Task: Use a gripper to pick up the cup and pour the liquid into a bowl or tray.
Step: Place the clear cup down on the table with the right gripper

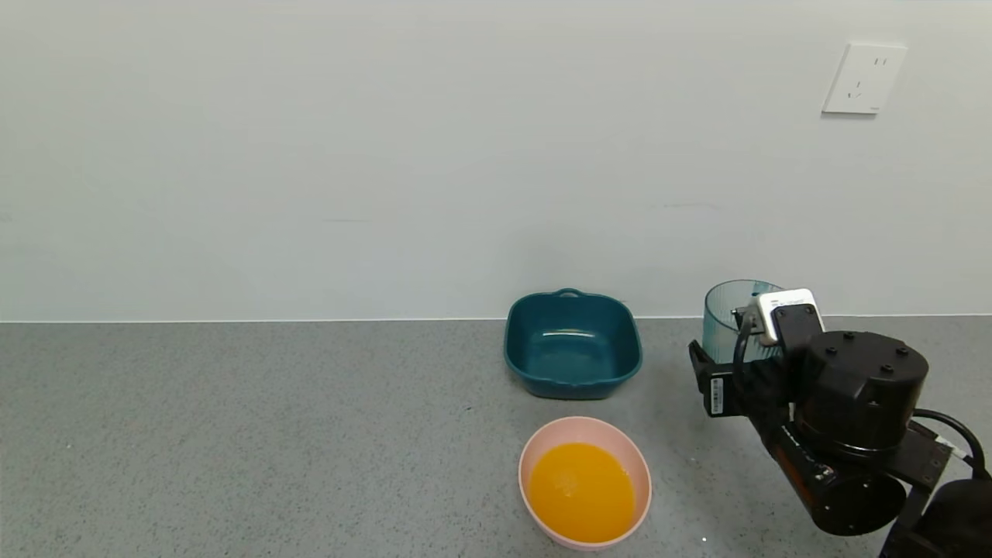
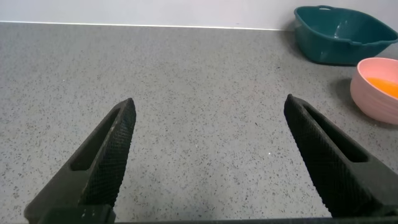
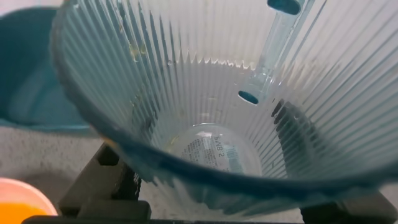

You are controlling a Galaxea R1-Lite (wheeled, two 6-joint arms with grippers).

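The ribbed blue-grey cup (image 1: 728, 310) is held up above the back right of the counter, empty inside. My right gripper (image 1: 736, 356) is shut round its lower part. In the right wrist view the cup (image 3: 186, 81) fills the picture, with my right gripper (image 3: 211, 155) on both sides of it and its dark fingers (image 3: 106, 180) showing against the counter. The pink bowl (image 1: 535, 446) sits at the front centre and holds the orange liquid (image 1: 580, 490). My left gripper (image 2: 208, 106) is open and empty over bare counter, well to the left of the bowl (image 2: 373, 99).
A dark teal square dish (image 1: 572, 345) with a loop handle stands empty behind the pink bowl, left of the cup. The wall runs close behind the counter, with a socket (image 1: 862, 77) at upper right. The grey speckled counter (image 1: 232, 434) stretches left.
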